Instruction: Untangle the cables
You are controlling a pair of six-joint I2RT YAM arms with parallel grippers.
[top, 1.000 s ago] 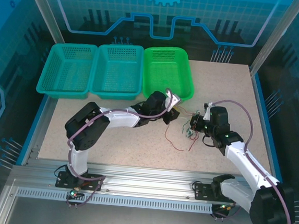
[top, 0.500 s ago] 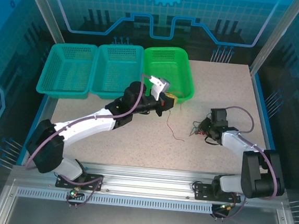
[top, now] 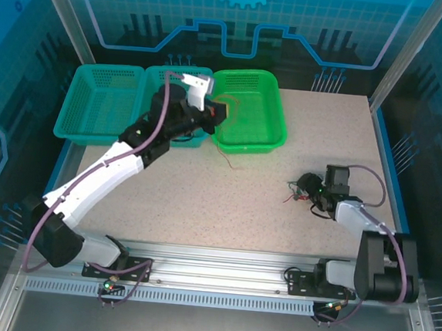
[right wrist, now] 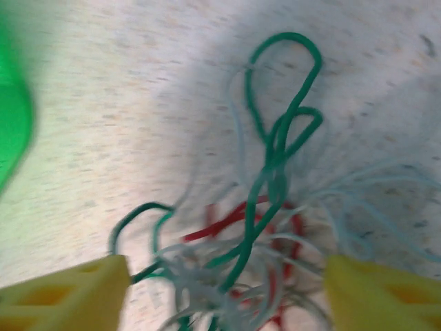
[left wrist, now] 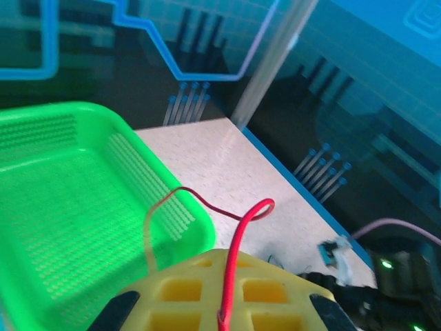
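My left gripper (top: 214,112) is raised at the near-left rim of the bright green basket (top: 280,132) and is shut on one red cable (left wrist: 236,252). That cable loops out past the yellow fingers (left wrist: 275,289) and its tail trails down to the table (top: 225,160). The other cables (top: 291,191), a knot of green, red and pale wires (right wrist: 272,207), lie on the table at the right. My right gripper (top: 303,185) sits low at that knot. It is open, with its yellow fingertips (right wrist: 65,289) on either side of the wires.
Two teal baskets (top: 179,72) (top: 92,134) stand left of the green one along the back edge. A blue frame rail (top: 394,181) borders the table on the right. Bare tabletop (top: 202,203) stretches between the arms.
The left arm has swung from the table's middle up and back to the baskets, drawing the red cable out of the knot. The right gripper has dropped to the table and opened, letting go of the knot.
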